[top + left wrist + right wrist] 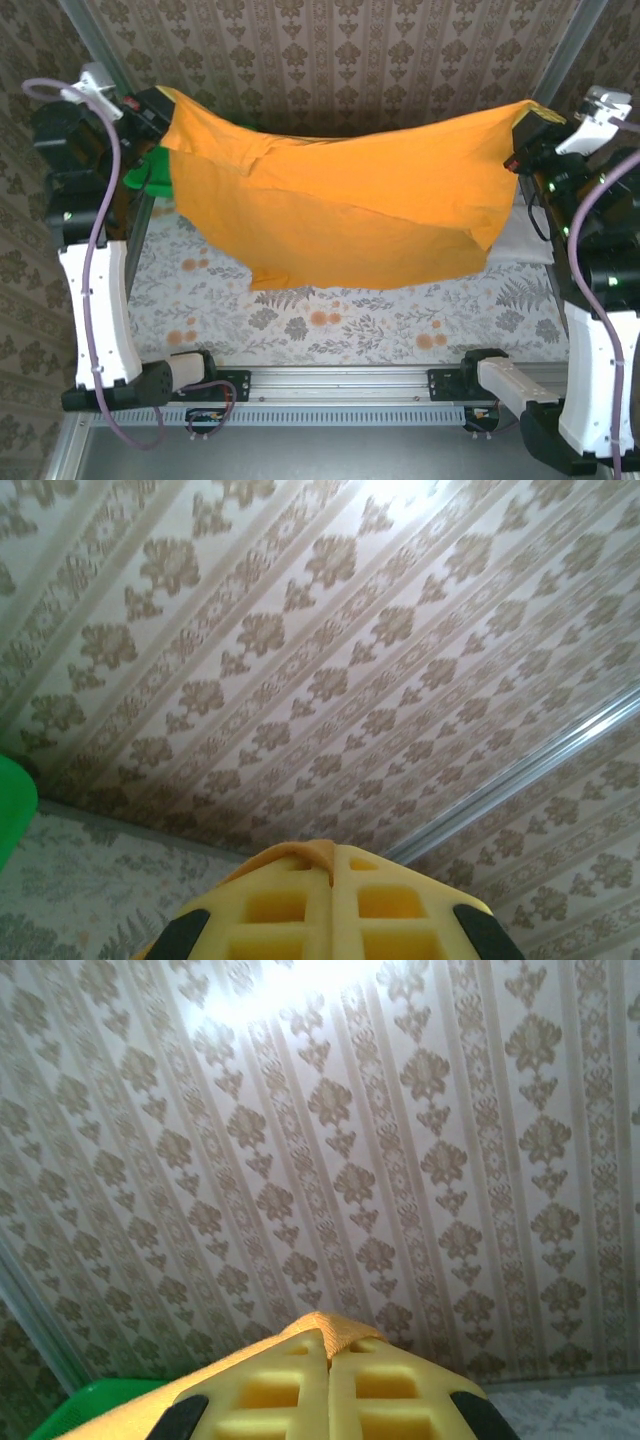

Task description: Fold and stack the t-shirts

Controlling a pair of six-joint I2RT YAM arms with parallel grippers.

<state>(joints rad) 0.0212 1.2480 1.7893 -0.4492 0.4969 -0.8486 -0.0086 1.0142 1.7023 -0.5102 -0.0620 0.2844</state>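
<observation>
so the mustard-orange t-shirt (340, 200) is up in the air, strung out like a hammock between both arms over the floral table (350, 330); left gripper (332, 868) is clamped tight on one top corner, a sliver of orange cloth pinched between its yellow fingers (280, 905); right gripper (328, 1348) same deal on the other corner; the middle sags, can't tell if the lower edge touches the table; white t-shirt (522, 243) lies flat on the table at the right, partly behind the hanging one; green basket (143, 175) sits far left behind the shirt
</observation>
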